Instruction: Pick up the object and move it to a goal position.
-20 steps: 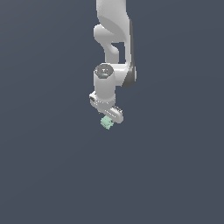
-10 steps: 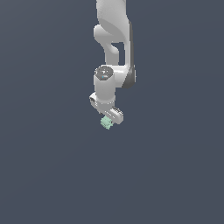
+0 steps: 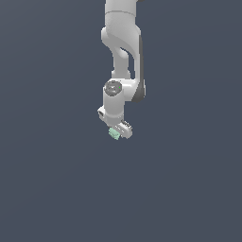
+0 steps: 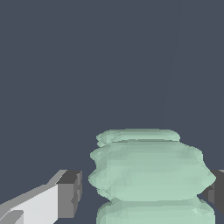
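Observation:
The pale mint-green ring (image 4: 151,173) with its bumpy rim fills the space between my gripper's (image 4: 146,194) two fingers in the wrist view. One finger (image 4: 68,194) stands a small gap away from the ring. The other finger (image 4: 217,192) is at the ring's opposite side and is mostly hidden by it. In the exterior view the ring (image 3: 114,134) shows at the tip of the gripper (image 3: 121,132), under the white arm that hangs down from above. The jaws stand around the ring and are not clamped on it.
Only a flat, uniform dark grey-blue background surrounds the arm and the ring in both views. No other objects, edges or goal marker show.
The wrist and hand have come down. The ring has stayed at nearly the same spot.

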Controlling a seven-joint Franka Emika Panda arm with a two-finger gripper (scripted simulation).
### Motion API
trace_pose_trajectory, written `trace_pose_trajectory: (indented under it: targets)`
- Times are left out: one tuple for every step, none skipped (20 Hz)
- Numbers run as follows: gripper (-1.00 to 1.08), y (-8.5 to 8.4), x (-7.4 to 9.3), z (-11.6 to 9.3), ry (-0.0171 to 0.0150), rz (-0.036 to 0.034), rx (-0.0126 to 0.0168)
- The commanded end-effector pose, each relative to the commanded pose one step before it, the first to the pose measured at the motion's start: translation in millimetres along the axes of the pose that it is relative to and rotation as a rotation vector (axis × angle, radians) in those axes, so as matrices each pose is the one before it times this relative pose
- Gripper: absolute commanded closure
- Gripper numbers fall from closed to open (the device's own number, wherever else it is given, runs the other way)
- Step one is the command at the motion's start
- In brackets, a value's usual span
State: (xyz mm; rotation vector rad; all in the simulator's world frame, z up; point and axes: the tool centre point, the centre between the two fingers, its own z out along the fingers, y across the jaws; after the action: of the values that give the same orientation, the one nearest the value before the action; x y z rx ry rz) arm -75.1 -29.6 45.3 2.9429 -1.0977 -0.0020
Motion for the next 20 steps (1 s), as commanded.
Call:
trace_pose_trajectory:
  targets:
    - [-0.92,-0.56,0.42,3.9,0.00097,0.00015,0.0009]
    - [-0.92,-0.03,0.02,0.27,0.0,0.0,0.0]
    - [1.08,0.0,0.0,0.0,0.0,0.0,0.0]
    - [1.08,0.0,0.0,0.0,0.0,0.0,0.0]
    - [1.08,0.0,0.0,0.0,0.0,0.0,0.0]
    - [1.08,0.0,0.0,0.0,0.0,0.0,0.0]
    - [1.08,0.0,0.0,0.0,0.0,0.0,0.0]
    - [1.08,0.0,0.0,0.0,0.0,0.0,0.0]
    - [1.08,0.0,0.0,0.0,0.0,0.0,0.0]
    - [1.08,0.0,0.0,0.0,0.0,0.0,0.0]
    - [1.08,0.0,0.0,0.0,0.0,0.0,0.0]
    - [1.08,0.0,0.0,0.0,0.0,0.0,0.0]
    - [1.08,0.1,0.31,-0.24,0.00035,0.00046,0.00038]
    - [1.08,0.08,0.08,-0.27,0.0,0.0,0.0]
    - [1.08,0.23,0.25,-0.82,0.0,0.0,0.0]
    - [1.08,0.38,0.42,-1.37,0.0,0.0,0.0]
    - [1.08,0.54,0.59,-1.92,0.0,0.0,0.0]
    - [1.08,0.69,0.76,-2.48,0.0,0.0,0.0]
    - [1.08,0.85,0.94,-3.04,0.0,0.0,0.0]
    - [1.08,1.01,1.12,-3.62,0.0,0.0,0.0]
